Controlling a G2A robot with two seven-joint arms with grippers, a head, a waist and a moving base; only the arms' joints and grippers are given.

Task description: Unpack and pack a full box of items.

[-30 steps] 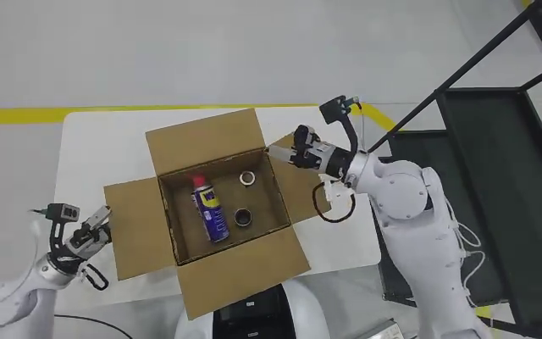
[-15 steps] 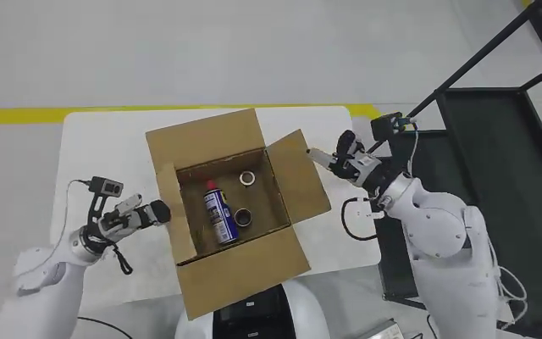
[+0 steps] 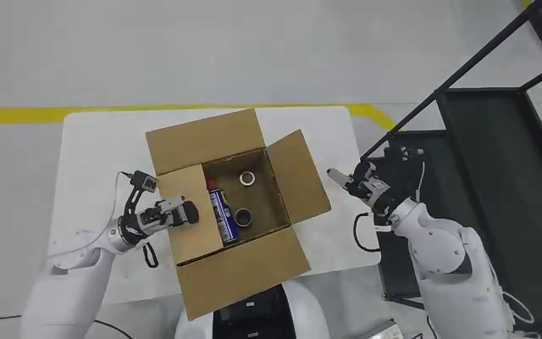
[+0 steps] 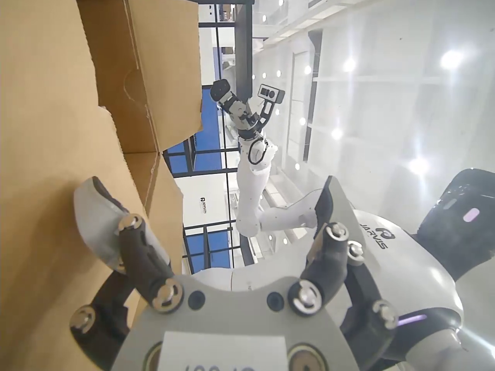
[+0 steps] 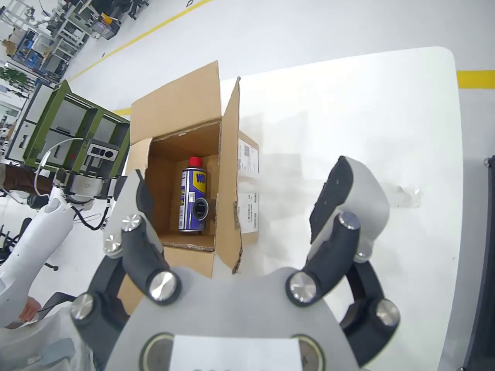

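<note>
The cardboard box (image 3: pixel 278 195) stands open in the middle of the white table (image 3: pixel 93 161). Its 12 o'clock flap (image 3: pixel 203 136) and 6 o'clock flap (image 3: pixel 241 267) lie spread outward. The 3 o'clock flap (image 3: pixel 298 174) stands aslant, and the 9 o'clock flap (image 3: pixel 188 241) is tipped up and leans in over the opening. On the box floor a blue spray can (image 3: pixel 218 213) lies along the 9 o'clock side with its red cap toward 12 o'clock, partly hidden by the raised flap. A dark ring (image 3: pixel 244 218) sits just beside the can, toward 5 o'clock, and a pale ring (image 3: pixel 247 178) sits close to the far wall at about 1 o'clock. The left gripper (image 3: pixel 188 210) is at 9 o'clock of the box, on the outer face of the raised flap. Its jaws are spread wide with nothing between them, and one finger (image 4: pixel 100 214) lies against the cardboard. The right gripper (image 3: pixel 339 178) hangs over the table at 3 o'clock of the box, apart from the slanted flap, jaws wide apart and empty
</note>
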